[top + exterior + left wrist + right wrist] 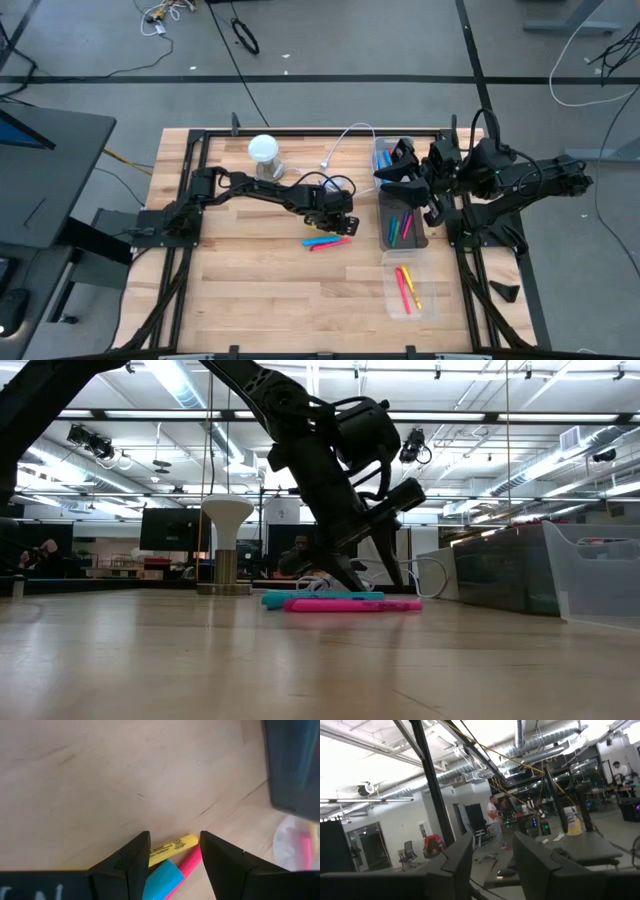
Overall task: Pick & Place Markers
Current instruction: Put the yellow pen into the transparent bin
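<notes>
Three markers lie side by side on the wooden table: a blue one (318, 241), a pink one (335, 243) and a yellow one (176, 844). In the low view the blue marker (320, 597) and the pink marker (352, 604) rest flat on the table. My left gripper (174, 851) is open and slants down right over them, one finger on either side of their ends; it shows at mid-table in the high view (343, 222). My right gripper (492, 855) is open with nothing in it, raised above the bins (405, 170) and pointing into the room.
A dark bin (385, 235) holding markers stands to the right of the loose markers. A clear bin (425, 305) with pink and yellow markers is nearer, and another clear bin (378, 150) is farther back. A white stand (262, 152) and a white cable (345, 135) are at the far side.
</notes>
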